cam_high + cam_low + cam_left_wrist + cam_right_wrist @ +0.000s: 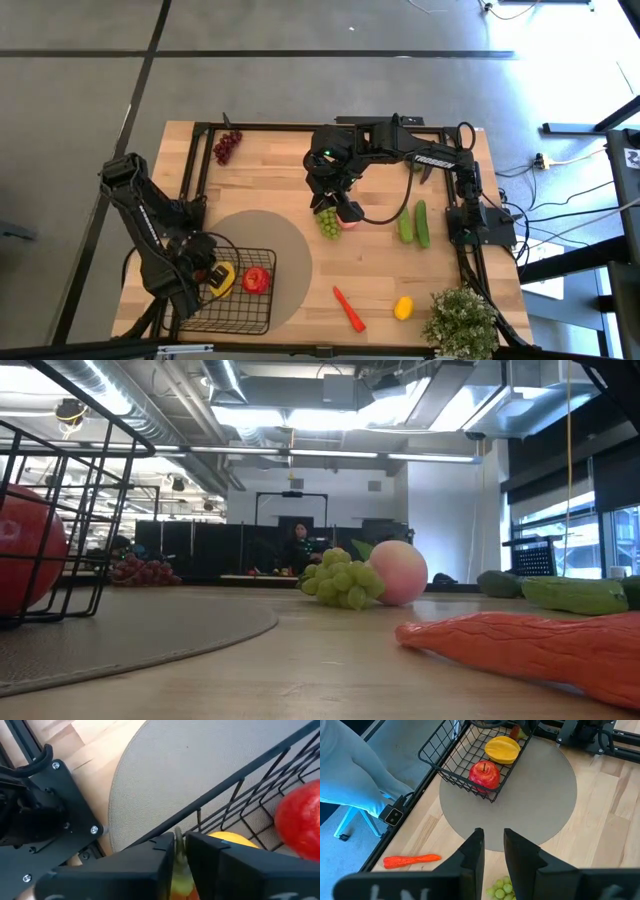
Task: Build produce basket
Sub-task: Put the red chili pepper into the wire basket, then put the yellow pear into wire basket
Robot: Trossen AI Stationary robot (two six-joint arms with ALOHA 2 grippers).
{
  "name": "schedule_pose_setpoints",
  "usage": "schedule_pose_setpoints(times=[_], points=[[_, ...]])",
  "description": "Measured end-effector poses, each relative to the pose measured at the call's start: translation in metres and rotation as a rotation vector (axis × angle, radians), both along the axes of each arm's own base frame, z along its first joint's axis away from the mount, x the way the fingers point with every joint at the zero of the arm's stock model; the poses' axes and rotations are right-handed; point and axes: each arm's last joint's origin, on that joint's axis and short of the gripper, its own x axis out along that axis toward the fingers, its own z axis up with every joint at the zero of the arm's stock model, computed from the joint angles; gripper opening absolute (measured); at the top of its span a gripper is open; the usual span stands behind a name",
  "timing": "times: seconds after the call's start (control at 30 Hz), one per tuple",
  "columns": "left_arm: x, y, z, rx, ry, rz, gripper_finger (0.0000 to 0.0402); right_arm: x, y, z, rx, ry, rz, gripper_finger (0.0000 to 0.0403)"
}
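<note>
The pale wooden counter (270, 180) carries a round tan mat (290, 250), and the square black wire-mesh basket (240, 310) sits on the mat's near-left part. Inside the basket lie a glossy red apple (257, 280) and a smooth yellow fruit (220, 279). A bushy green potted plant (462, 322) stands at the near-right corner, with a yellow lemon (403, 307) and a long orange carrot (349, 308) on bare wood beside it. Two green cucumbers (414, 224) lie side by side near the right arm's base; purple grapes (227, 147) rest at the far-left.

The left gripper (179, 851) hangs over the basket's left rim, its jaws nearly together with a thin yellow-green piece between them, just above the yellow fruit. The right gripper (340, 208) hovers mid-counter, jaws a narrow gap apart, directly over the knobbly green grape cluster (327, 222) touching a pink peach (398, 572).
</note>
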Motion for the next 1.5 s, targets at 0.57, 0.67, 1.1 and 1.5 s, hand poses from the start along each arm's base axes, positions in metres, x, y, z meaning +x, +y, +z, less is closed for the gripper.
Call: schedule_pose_setpoints(times=[0.57, 0.67, 1.1, 1.5], points=[[0.014, 0.0, 0.022, -0.071, 0.058, -0.019, 0.0084, 0.0, 0.0, 0.0, 0.0, 0.001, -0.001, 0.0071], [0.015, -0.002, 0.031, -0.076, 0.057, -0.037, 0.0084, 0.0, 0.0, 0.0, 0.002, 0.01, -0.018, 0.0071], [0.016, 0.015, 0.085, -0.145, -0.177, -0.042, 0.0084, -0.043, -0.002, 0.019, -0.056, 0.18, -0.186, 0.0071], [0.011, 0.07, 0.121, -0.129, -0.37, -0.044, 0.0084, -0.074, -0.001, 0.028, -0.019, 0.288, -0.245, 0.0071]])
